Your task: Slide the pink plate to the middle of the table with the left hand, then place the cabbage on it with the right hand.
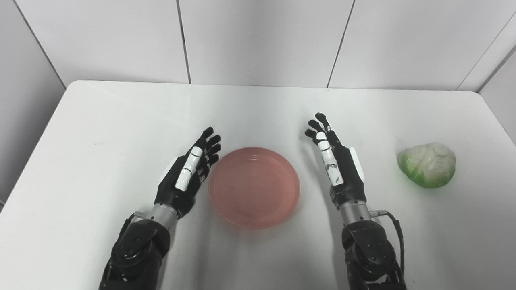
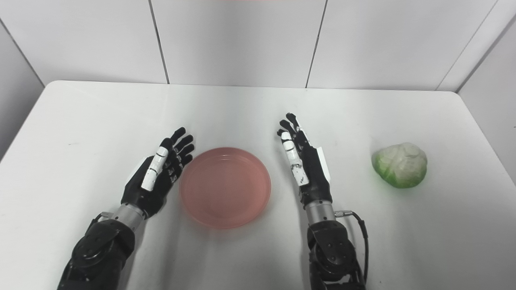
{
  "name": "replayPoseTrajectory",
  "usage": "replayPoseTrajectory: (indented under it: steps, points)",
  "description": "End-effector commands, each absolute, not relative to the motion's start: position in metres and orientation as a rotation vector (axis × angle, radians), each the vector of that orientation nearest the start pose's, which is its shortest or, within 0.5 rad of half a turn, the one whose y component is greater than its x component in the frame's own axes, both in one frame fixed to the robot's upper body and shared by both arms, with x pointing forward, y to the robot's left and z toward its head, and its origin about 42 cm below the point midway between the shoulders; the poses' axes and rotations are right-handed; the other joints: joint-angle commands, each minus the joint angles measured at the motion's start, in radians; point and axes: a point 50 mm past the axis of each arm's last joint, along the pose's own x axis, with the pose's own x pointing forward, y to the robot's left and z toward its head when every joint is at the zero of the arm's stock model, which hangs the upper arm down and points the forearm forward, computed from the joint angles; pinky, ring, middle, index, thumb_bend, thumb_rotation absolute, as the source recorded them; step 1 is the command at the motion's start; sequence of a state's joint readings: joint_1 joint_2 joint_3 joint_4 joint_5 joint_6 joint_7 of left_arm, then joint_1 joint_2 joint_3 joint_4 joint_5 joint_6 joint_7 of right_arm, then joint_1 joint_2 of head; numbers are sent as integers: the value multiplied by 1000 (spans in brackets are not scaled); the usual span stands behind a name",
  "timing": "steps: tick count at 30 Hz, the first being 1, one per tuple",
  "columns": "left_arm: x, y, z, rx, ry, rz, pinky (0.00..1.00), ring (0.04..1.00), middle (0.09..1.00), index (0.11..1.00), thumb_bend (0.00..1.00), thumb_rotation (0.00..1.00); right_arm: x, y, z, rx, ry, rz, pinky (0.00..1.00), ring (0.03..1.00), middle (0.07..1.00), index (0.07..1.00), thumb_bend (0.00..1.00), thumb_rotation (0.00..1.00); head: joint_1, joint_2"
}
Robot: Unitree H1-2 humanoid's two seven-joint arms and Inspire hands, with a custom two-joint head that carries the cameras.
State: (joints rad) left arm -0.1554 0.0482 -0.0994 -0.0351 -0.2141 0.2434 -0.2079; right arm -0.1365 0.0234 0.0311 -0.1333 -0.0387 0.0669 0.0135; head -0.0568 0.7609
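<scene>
Two black robot hands flank a shallow, round, translucent pink plate [image 1: 254, 187] on a plain white table [image 1: 100, 121]. The plate sits roughly at the table's middle, so the sliding step looks done, or nearly so. The left hand [image 1: 188, 173] stands edge-up just beside the plate's left rim, fingers stretched out and holding nothing; whether its side touches the rim cannot be told. The right hand [image 1: 335, 163] is likewise flat and empty, fingers extended, a little apart from the plate's right rim. The pale green-and-white head of cabbage [image 1: 427, 164] lies well apart from that hand, towards the table's right edge, untouched.

What remains, by my judgement, is the reach out to the cabbage, the grasp and the carry. The risks sit there: the cabbage is rounded and lumpy (likely a light, smooth model), so fingers closing off-centre could roll it towards the table's right edge or let it slip in mid-carry. A low carry could catch the raised rim and push the plate out of the middle. The left hand, drawing away carelessly, could also nudge the plate.
</scene>
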Motion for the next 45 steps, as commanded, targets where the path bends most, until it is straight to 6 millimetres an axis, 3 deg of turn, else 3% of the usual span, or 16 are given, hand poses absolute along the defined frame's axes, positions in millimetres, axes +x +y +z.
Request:
replayPoseTrajectory:
  steps: [1,8,12,17,23,26,29,35,40,45]
  points:
    - [326,168,139,-118,11,-408,1000,967,961,958,739,827,325,-180,188,19,-262,73,985,877,897,932,623,904,1,1]
    - [318,158,132,-81,26,-438,1000,980,970,962,715,822,325,-184,193,24,-263,56,995,884,899,934,600,902,-2,4]
    - [315,153,134,-75,23,-445,1000,979,964,954,735,829,330,-191,195,110,-272,53,971,902,928,950,562,810,-2,5]
    - [317,139,138,-110,4,-441,998,977,965,957,698,822,336,-206,199,107,-291,2,996,900,918,929,622,810,1,6]
    - [319,117,140,-130,-10,-444,1000,1000,995,989,688,858,347,-238,205,85,-310,-29,976,881,891,903,710,750,-7,9]
    - [317,113,139,-174,16,-445,1000,1000,998,991,692,836,351,-261,212,-5,-344,-60,953,856,868,897,728,759,-11,7]
    - [317,112,140,-235,25,-442,1000,1000,999,991,656,830,352,-293,222,-130,-379,-115,922,839,830,872,722,698,-20,5]
    - [319,117,136,-345,58,-442,1000,1000,1000,982,748,853,354,-343,245,-523,-340,-186,830,852,845,853,678,566,-31,-4]
    - [325,125,134,-356,22,-413,1000,999,993,979,749,855,353,-362,257,-733,-296,-251,740,846,878,841,701,370,-70,-8]
    - [330,138,128,-340,-3,-366,1000,997,992,977,709,842,350,-378,271,-941,-166,-311,804,908,914,867,740,421,-106,-19]
